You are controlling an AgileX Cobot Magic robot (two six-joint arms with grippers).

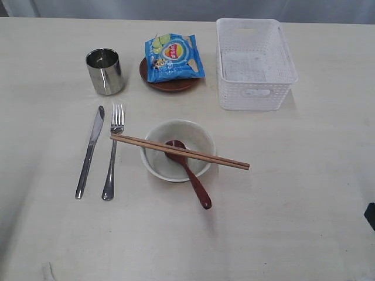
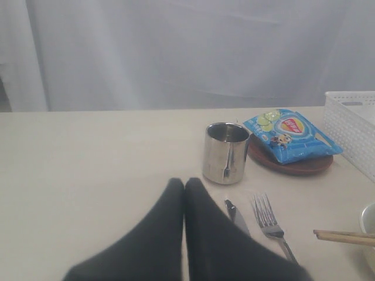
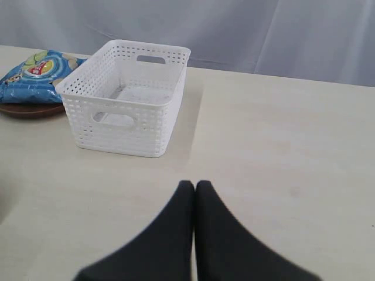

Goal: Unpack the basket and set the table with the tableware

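Note:
The white lattice basket [image 1: 255, 63] stands empty at the back right of the beige table [image 1: 304, 199]. An off-white bowl [image 1: 196, 133] sits mid-table with a red-brown wooden spoon [image 1: 193, 178] in it and wooden chopsticks [image 1: 222, 159] laid across its rim. To its left lie a steel fork [image 1: 112, 158] and knife [image 1: 89, 152], with a steel cup [image 1: 105, 71] behind them. A brown plate [image 1: 173, 86] behind the bowl carries a blue chip bag [image 1: 174, 56]. My left gripper [image 2: 184, 183] is shut and empty, short of the cup [image 2: 225, 152]. My right gripper [image 3: 194, 185] is shut and empty, short of the basket [image 3: 126, 96].
A pale curtain hangs behind the table's far edge. A dark part of the right arm [image 1: 370, 215] shows at the right edge of the exterior view. Bare tabletop stretches along the front and right of the bowl.

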